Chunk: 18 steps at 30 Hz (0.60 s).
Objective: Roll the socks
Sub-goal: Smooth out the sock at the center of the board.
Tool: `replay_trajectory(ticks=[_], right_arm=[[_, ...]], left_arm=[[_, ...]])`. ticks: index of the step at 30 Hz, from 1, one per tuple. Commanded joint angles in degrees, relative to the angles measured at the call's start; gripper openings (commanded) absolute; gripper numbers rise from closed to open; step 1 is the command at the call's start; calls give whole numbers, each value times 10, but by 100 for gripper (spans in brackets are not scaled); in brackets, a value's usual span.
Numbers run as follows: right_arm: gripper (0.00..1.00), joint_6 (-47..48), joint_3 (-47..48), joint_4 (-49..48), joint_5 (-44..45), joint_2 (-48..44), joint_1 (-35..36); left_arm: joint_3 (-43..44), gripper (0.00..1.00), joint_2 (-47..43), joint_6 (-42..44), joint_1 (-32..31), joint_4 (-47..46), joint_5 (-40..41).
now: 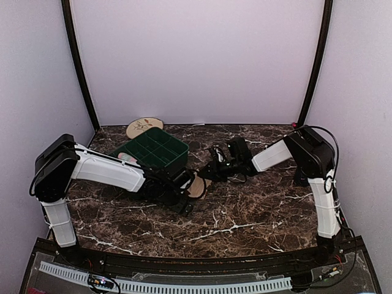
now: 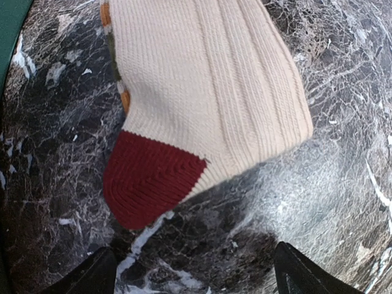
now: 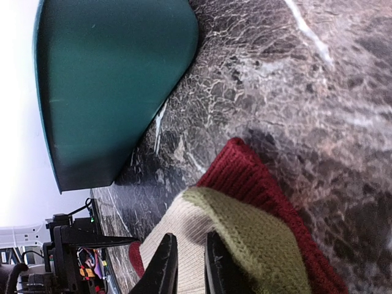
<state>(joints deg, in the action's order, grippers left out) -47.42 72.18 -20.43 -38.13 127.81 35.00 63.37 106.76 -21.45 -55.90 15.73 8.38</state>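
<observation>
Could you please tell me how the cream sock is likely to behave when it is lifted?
The cream sock is ribbed knit, so it would probably droop limply. It looks light, and its textured fabric should not slip easily.

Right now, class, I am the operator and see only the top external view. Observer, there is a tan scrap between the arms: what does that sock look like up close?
Observer: In the left wrist view the tan sock is ribbed cream with a dark red patch at one end.
Operator: Which hand has it?
Observer: The right hand seems to pinch it, its fingers almost together with cream fabric between them.
</observation>
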Motion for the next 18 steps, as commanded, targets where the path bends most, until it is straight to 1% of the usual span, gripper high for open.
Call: replay_trajectory(ticks=[1,3,7,10,12,16,18], right_arm=[[16,7,19,45,-2,34,-6],[17,14,19,55,-4,29,-5],[17,27,16,67,-17,22,-4],[17,41,16,87,-22,15,2],[17,43,10,88,-24,12,6],[17,37,-5,80,-29,7,13],[17,35,-11,77,-29,3,18]], left_arm=[[-9,92,-30,-2,-4,10,2],[-5,92,-49,4,-4,13,14],[7,92,-97,25,-3,20,75],[9,93,-131,58,-2,-18,105],[12,95,-132,83,0,-50,103],[31,95,-93,108,17,-64,75],[20,96,-78,118,25,-89,55]])
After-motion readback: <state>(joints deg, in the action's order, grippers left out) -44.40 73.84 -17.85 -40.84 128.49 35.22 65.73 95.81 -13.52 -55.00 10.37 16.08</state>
